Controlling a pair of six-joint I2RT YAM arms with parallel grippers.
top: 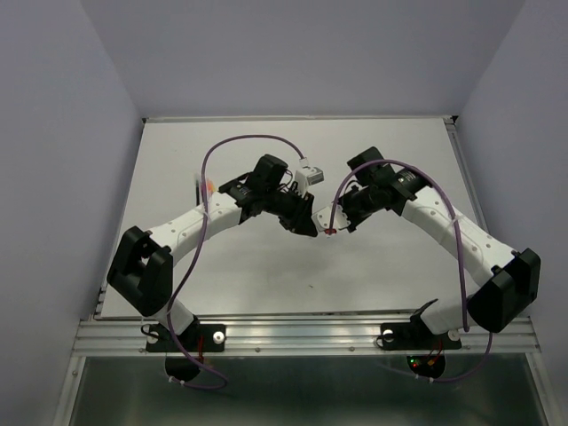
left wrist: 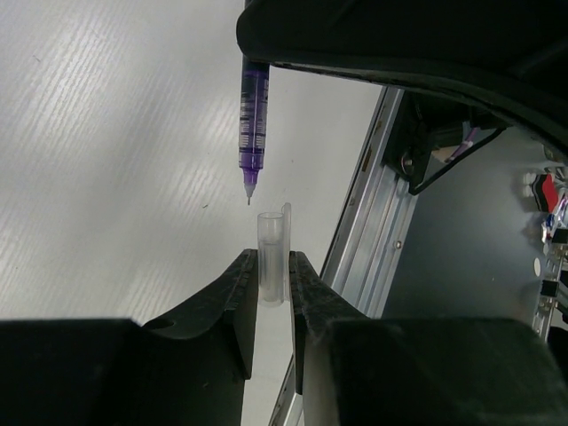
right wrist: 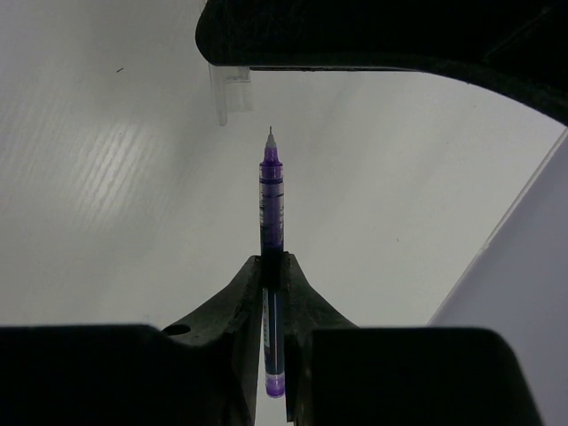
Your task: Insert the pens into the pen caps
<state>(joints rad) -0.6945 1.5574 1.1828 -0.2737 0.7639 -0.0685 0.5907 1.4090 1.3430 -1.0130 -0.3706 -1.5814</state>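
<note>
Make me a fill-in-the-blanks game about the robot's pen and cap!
1. The pen in the right gripper is coloured ____.
2. The left gripper holds the cap with its open end facing the pen's ____.
3. The pen is not yet ____ the cap.
Missing words: purple; tip; inside.

Pen point(left wrist: 253, 115) rear end visible; cap point(left wrist: 271, 240) base buried between jaws.
</note>
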